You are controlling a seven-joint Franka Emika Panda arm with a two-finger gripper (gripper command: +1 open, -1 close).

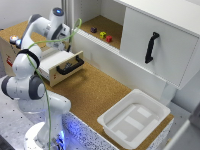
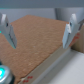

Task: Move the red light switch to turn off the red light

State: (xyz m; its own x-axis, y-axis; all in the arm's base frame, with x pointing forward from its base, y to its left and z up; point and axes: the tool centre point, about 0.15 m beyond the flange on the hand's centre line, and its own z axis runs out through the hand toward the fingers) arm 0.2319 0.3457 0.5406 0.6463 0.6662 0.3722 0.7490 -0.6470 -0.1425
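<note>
1. Risk: the red light switch cannot be made out with confidence in either view. Only a small reddish spot is seen on the front of the wooden box, at the exterior view's left of the open drawer; it is too small to identify. A blind descent could miss the tab.
2. Risk: a dome bulb is seen at the edge of the wrist view, on the box top, bluish-white in appearance. If the matching blue tab is mistaken for the red one, the wrong light would be switched.
3. Risk: the black drawer handle protrudes just beside the box; it could be struck on approach to the box front.
4. Gripper: the jaws are seen spread wide in the wrist view, over the cork box top. Nothing is held between them, and no contact is visible.
5. The red light itself cannot be told apart at this resolution.
</note>
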